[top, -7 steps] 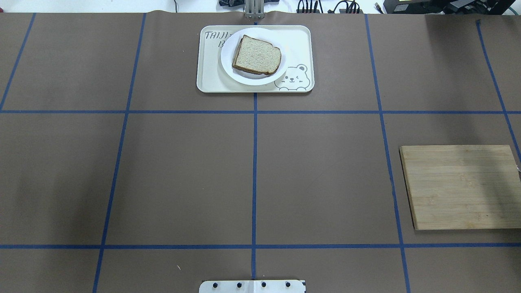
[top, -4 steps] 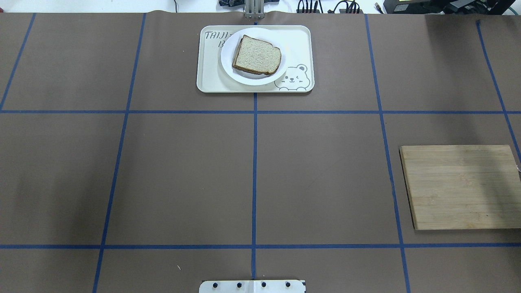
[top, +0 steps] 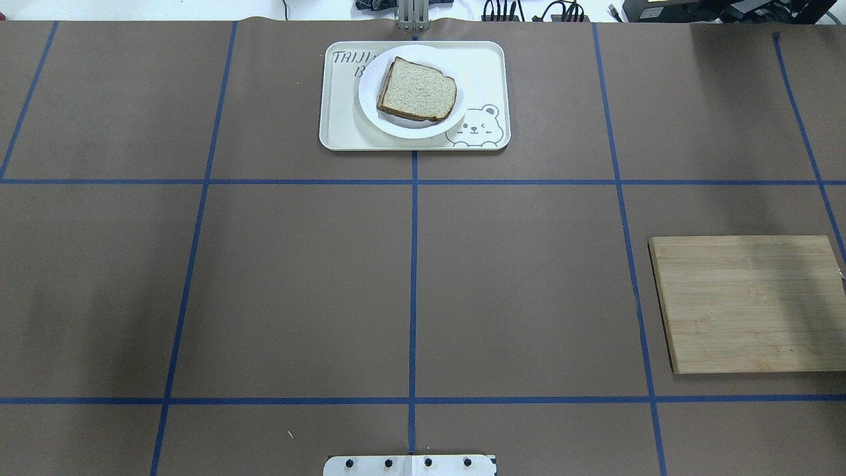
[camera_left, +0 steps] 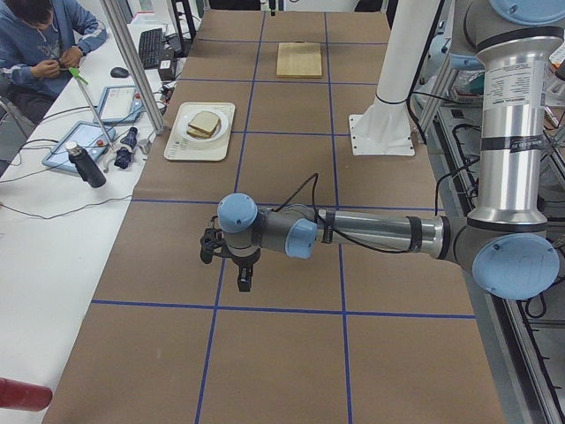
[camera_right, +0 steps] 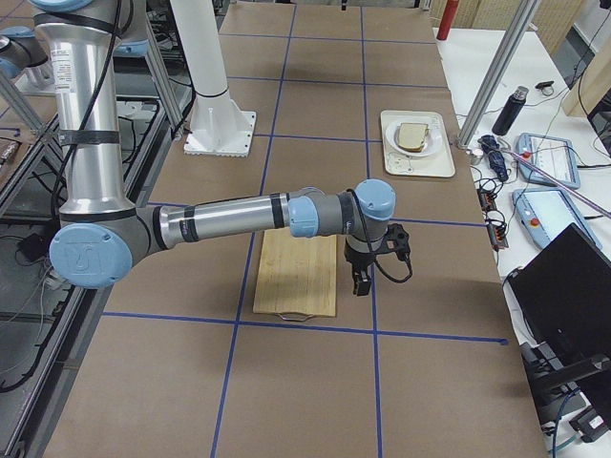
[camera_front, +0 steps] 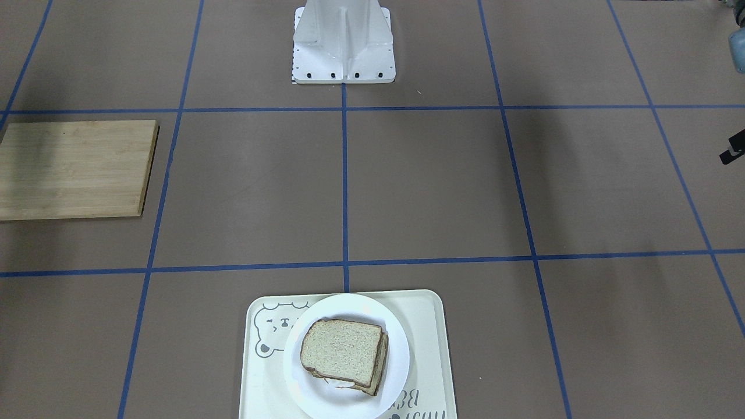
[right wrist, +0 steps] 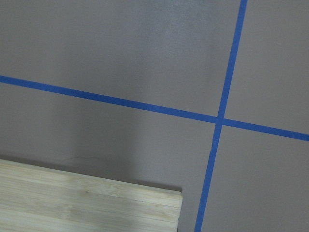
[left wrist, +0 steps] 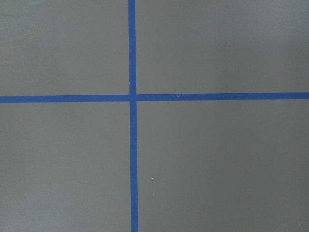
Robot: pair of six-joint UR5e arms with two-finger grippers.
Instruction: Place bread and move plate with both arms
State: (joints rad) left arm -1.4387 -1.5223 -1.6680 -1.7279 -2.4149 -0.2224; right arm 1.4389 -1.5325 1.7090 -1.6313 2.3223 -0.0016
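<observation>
Shows the bread (top: 418, 89) lying squarely on a second slice (camera_front: 381, 355), with a sliver of egg white (camera_front: 340, 382) peeking out below. Places both on the white plate (top: 367, 99), itself set on the cream bear tray (top: 489, 66) at the table's far middle edge, opposite the white stand (camera_front: 343, 43).

Finds the left gripper (camera_left: 243, 281) hanging over a blue tape cross (left wrist: 133, 97) toward the table's left end, well apart from the food. Cannot tell whether open or closed. Puts the right gripper (camera_right: 363, 284) beside the bamboo cutting board (top: 747, 304) on the right side, likewise well clear of the tray. No telling how its jaws stand either, with neither wrist camera catching a fingertip.

Reads as a task done or nearly so: sandwich closed, plate on the tray. Calls for little now beyond keeping both arms high and outside the tray's lane. If adjusting at all, better to take the plate by opposite rims, one gripper per side. Best to lift level and together, without pressing the soft top slice askew.
</observation>
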